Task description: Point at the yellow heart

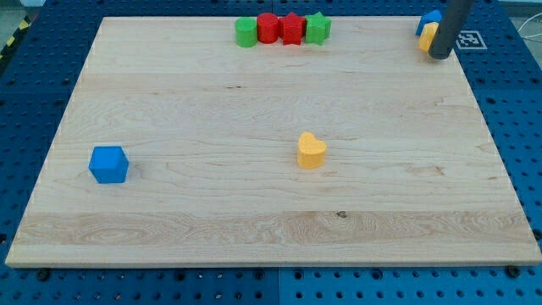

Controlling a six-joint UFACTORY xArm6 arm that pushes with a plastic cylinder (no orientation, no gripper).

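Note:
The yellow heart (311, 151) lies a little right of the board's middle, on its own. My tip (439, 56) is at the view's top right corner of the board, far from the heart, up and to its right. It stands right beside a blue block (429, 20) and a yellow block (428, 36), which the rod partly hides.
The wooden board (254, 229) sits on a blue pegboard. A row along the top edge holds a green block (246, 32), a red cylinder (268, 27), a red block (291, 29) and a green block (318, 28). A blue cube (108, 164) lies at the left.

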